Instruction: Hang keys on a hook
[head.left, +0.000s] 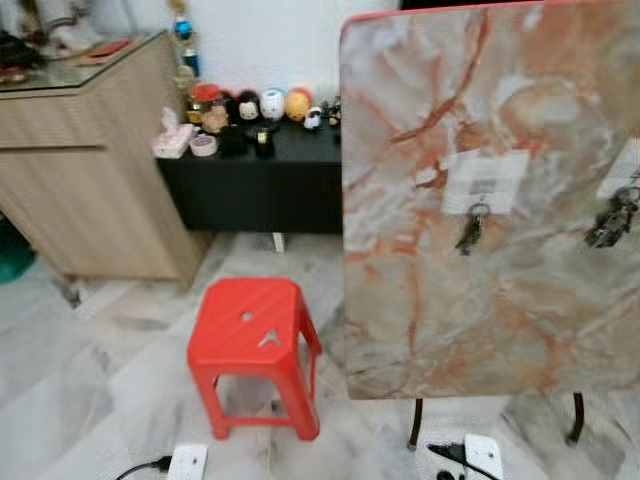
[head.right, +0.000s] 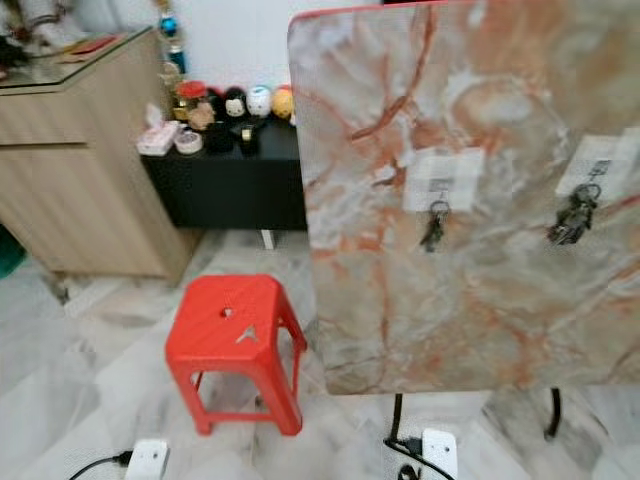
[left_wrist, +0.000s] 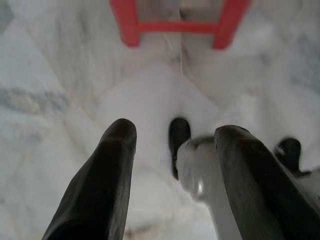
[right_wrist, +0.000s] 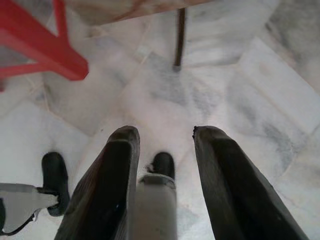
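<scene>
Board: a marble-patterned panel (head.left: 500, 200) is standing upright on dark legs, filling the right of the head views, with a red stool (head.left: 250, 340) sitting on the floor just beside its lower left corner.
Keys: one small bunch of keys (head.left: 470, 228) is hanging under a white hook plate (head.left: 486, 182) near the middle of the panel; a second, bulkier bunch (head.right: 570, 220) is hanging from another plate (head.right: 592, 170) further right. From how things lie, the hanging is not looking done yet.
Left gripper: the left gripper (left_wrist: 172, 165) is pointing down at the pale marble floor (left_wrist: 65, 75), its two black fingers spread and holding nothing.
Right gripper: the right gripper (right_wrist: 162, 170) is likewise aiming at the floor, jaws apart and empty, the panel's leg (right_wrist: 178, 35) showing ahead of it.
Risk, stool: the stool is sitting right in the walking line; a step forward or a turn is risking a knock against it.
Risk, cables: white boxes with black cords are sitting on the robot's own arms, so a reach is likely to snag one.
Risk, panel: the panel is standing on thin legs; a bump from an arm or body is likely to rock it and shake the keys off their hooks.
Risk, blur: the wrist views are looking soft, so judging clearance near the floor is uncertain.
</scene>
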